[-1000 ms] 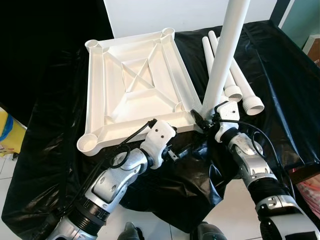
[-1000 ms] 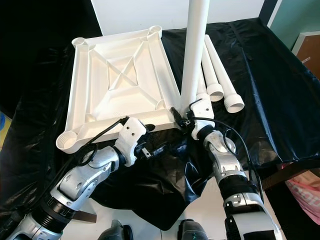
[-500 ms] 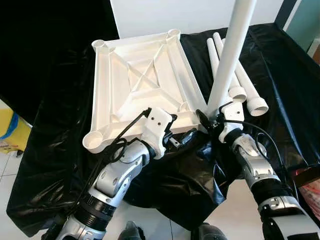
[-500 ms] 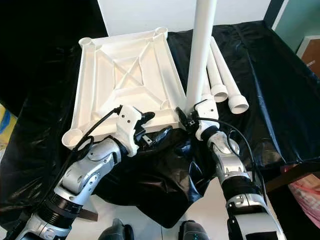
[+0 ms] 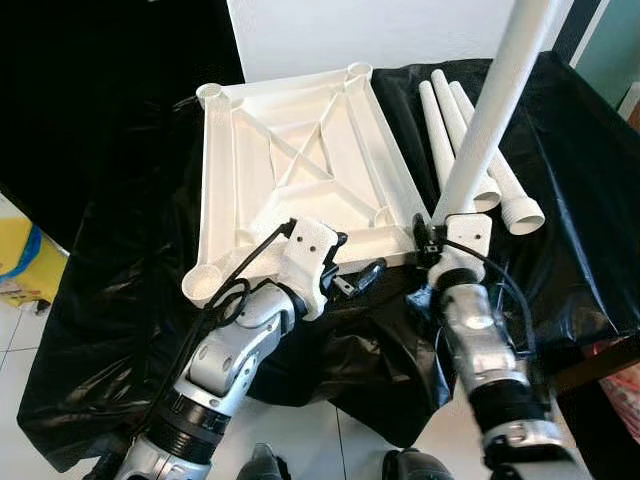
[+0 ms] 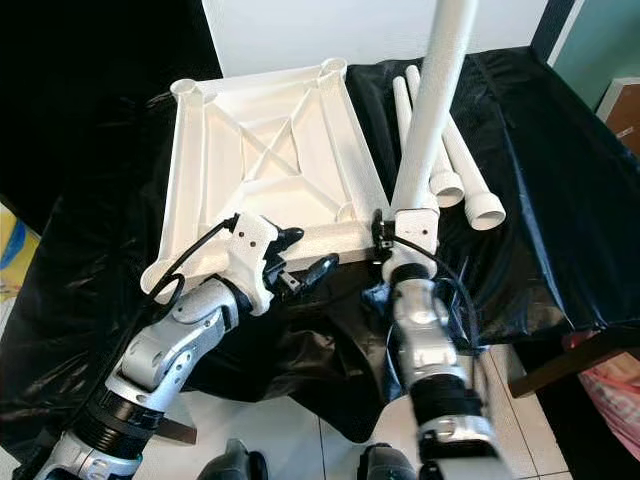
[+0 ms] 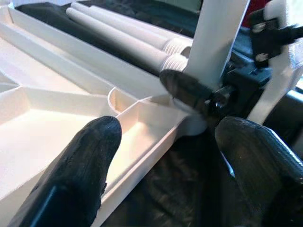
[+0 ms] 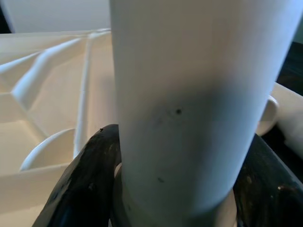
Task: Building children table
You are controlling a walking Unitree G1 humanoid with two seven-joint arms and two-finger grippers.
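**Table leg stood at the near right corner of the upturned top**

Where the head cameras look down, a white table top (image 5: 295, 180) lies upside down on a black sheet (image 5: 120, 320), ribs and round corner sockets facing up; the right gripper (image 5: 432, 240) is clenched round a white table leg (image 5: 490, 110), which rises steeply from the top's near right corner and is cut off by the upper edge of the picture; whether its foot sits inside the socket cannot be told, since the gripper and its white wrist block cover that spot; three spare legs (image 5: 480, 150) lie side by side on the sheet just beyond, partly hidden behind the upright one; the left gripper (image 5: 355, 275) hovers at the top's near edge, fingers spread and holding nothing; a yellow object (image 5: 20, 265) is cut off at the left border.

From the left wrist, two blurred black fingertips (image 7: 90, 156) stand apart over the near rim of the top (image 7: 57, 118); between them the held leg (image 7: 220, 38) meets the corner, gripped by a black finger of the other arm; the joint itself is hard to make out.

From the right wrist, the leg (image 8: 189, 109) is pinched between two black fingers (image 8: 85, 184); the ribbed top (image 8: 42, 99) and one round socket show behind it, out of focus.
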